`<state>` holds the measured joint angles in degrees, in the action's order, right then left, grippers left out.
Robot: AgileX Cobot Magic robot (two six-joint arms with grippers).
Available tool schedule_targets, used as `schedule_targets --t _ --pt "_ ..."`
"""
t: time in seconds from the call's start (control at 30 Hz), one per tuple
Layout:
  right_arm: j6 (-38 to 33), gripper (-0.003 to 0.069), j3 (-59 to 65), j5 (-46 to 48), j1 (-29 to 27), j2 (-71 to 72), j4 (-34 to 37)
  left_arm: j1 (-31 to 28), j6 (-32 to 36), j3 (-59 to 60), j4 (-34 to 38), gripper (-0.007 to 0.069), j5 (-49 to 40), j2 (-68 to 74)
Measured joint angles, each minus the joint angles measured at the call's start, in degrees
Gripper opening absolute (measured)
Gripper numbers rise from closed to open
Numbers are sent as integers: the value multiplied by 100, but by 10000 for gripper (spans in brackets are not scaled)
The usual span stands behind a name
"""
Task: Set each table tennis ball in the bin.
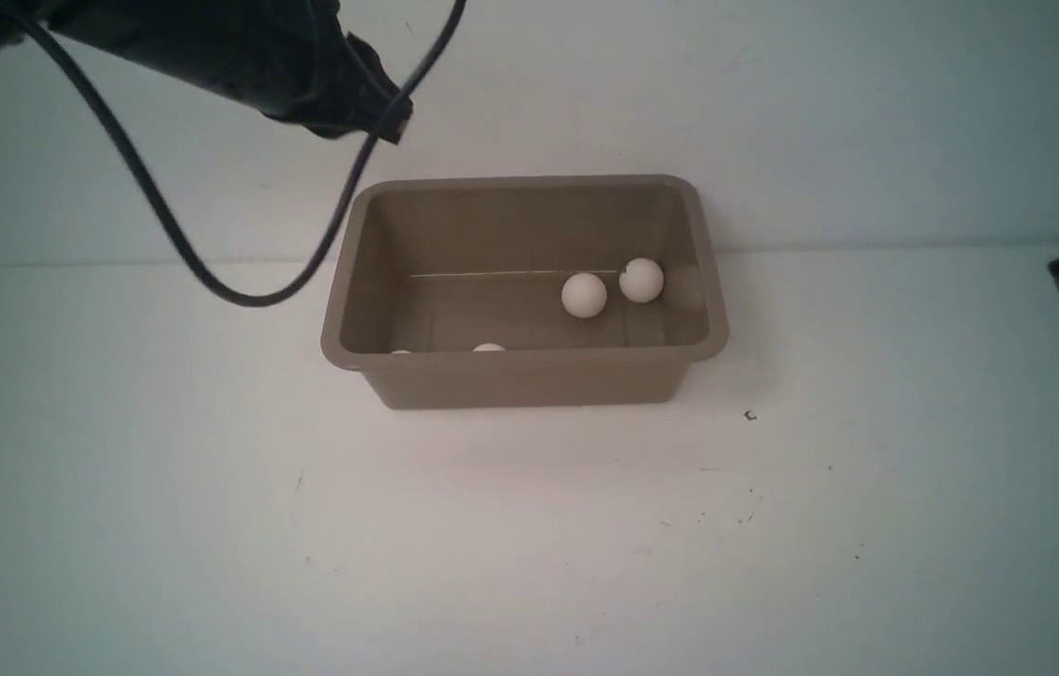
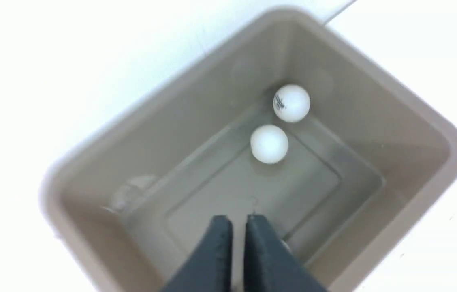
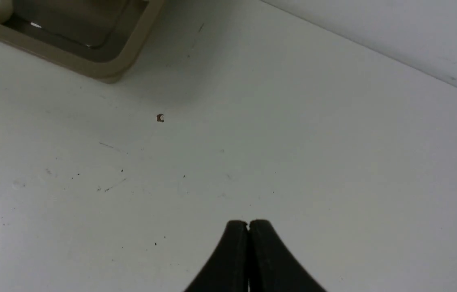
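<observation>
Black left gripper (image 2: 239, 221) above the bin (image 1: 529, 380), near its far-left corner, jaws pressed almost together, empty. Inside the bin, four table tennis balls (image 1: 583, 294): two barely showing behind its near wall, two close together toward its far-right corner. Right gripper (image 3: 248, 222) well right of the bin, over the table (image 3: 334, 142), jaws pressed together, empty.

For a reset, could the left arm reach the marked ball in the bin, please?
Probably yes: the left claw hangs over the open bin and nothing covers the marked ball, though the claw is shut.
</observation>
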<state>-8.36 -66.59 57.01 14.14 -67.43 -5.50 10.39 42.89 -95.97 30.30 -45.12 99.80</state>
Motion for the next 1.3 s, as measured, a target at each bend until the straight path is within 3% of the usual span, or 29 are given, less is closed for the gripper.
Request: schedule_targets --t 0.1,0.27,0.47,0.7,1.07,1.3 --pt "0 -15 740 -593 0 277 0 0 57 424 -68 -5 107 -510" --pt "210 -15 2190 -1978 0 845 0 0 467 2237 120 -4 1337 -2107" --pt "255 -15 3272 -3510 0 1110 66 0 1315 4662 1172 -4 3145 -3862" --pt "262 -15 3989 -4924 0 1151 400 0 2615 6626 2406 -4 3781 -5347" --pt "262 -15 4047 -5102 0 1156 406 0 2863 6800 4001 -4 3833 -5567" --pt "262 -15 4047 -5102 0 1158 406 0 3093 6811 5663 -4 4061 -5577"
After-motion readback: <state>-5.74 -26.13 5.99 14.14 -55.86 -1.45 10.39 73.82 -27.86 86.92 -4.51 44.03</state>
